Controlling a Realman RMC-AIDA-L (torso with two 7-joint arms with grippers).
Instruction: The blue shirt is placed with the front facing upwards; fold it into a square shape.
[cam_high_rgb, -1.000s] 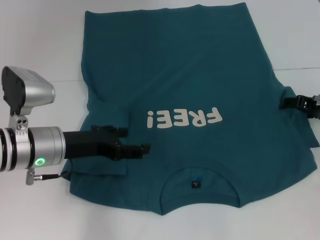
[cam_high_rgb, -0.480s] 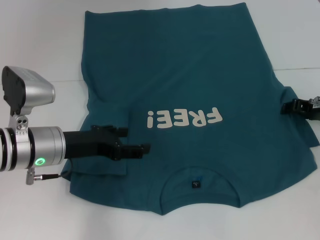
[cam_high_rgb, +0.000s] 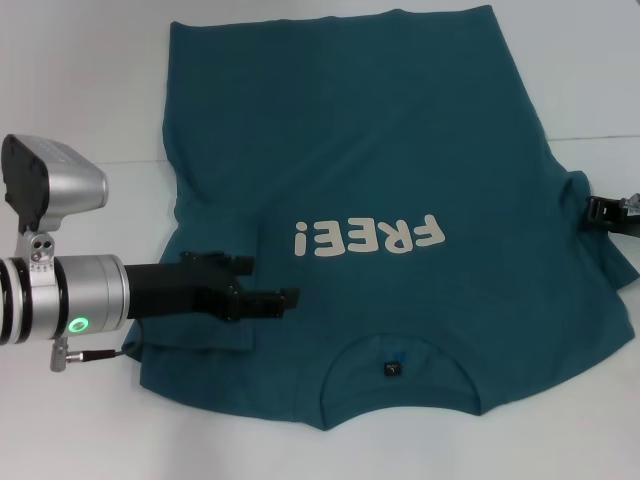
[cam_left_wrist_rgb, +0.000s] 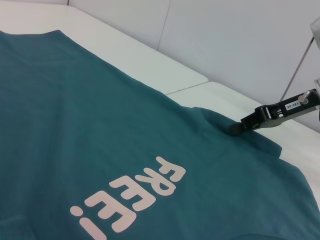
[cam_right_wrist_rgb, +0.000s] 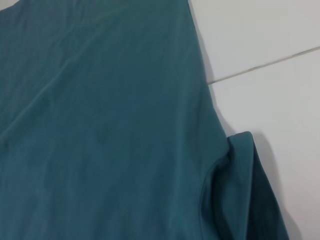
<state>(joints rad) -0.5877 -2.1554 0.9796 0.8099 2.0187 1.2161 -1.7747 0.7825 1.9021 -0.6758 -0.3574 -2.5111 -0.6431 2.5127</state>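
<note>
Head view shows the blue shirt (cam_high_rgb: 400, 180) spread face up on the white table (cam_high_rgb: 80, 80), its collar nearest the robot and its hem at the far edge, so the cream "FREE!" print (cam_high_rgb: 368, 237) reads upside down. A small dark tag (cam_high_rgb: 391, 369) sits inside the round neck. On the robot's left side the sleeve is folded in over the body, making a straight vertical edge just beside the exclamation mark.

On that folded sleeve lies the left gripper (cam_high_rgb: 270, 290), reaching in low from the left with its black fingers (cam_high_rgb: 275, 303) stretched flat toward the collar. They lie apart over the cloth; whether they pinch any fabric cannot be told.

At the opposite sleeve, the right gripper (cam_high_rgb: 598, 210) sits at the shirt's outer edge, only its dark tip in sight. From the left wrist view this gripper (cam_left_wrist_rgb: 240, 126) touches the bunched sleeve edge, fingers looking pressed together, though a hold on the cloth cannot be confirmed. Right wrist view shows that sleeve (cam_right_wrist_rgb: 245, 190) rumpled, with a raised fold beside the bare table.
</note>
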